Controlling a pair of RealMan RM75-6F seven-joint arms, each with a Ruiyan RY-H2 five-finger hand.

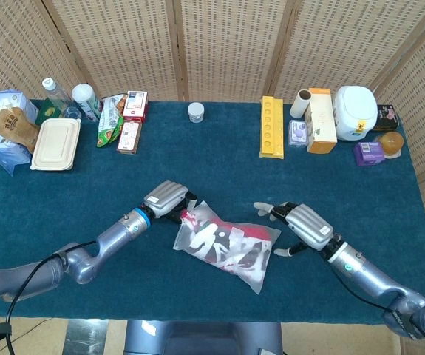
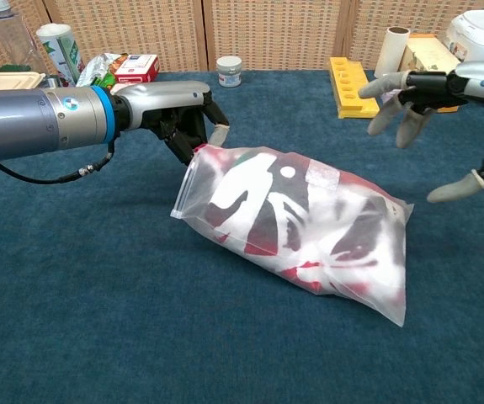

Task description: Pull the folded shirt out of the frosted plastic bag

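The frosted plastic bag [image 1: 254,268] lies on the blue table cloth near the front middle, its open mouth toward the left. Inside it shows the folded shirt [image 1: 220,239], red, white and black [image 2: 254,198]. My left hand [image 1: 165,200] is curled at the bag's mouth and grips its edge [image 2: 188,116], where red cloth peeks out. My right hand [image 1: 306,225] hovers to the right of the bag's closed end, fingers spread, holding nothing [image 2: 439,93]. It does not touch the bag.
Along the table's far edge stand a white jar [image 1: 196,112], a yellow tray [image 1: 271,126], boxes and a white cooker [image 1: 355,112] at the right, and snack packs, bottles and a lidded food container [image 1: 55,144] at the left.
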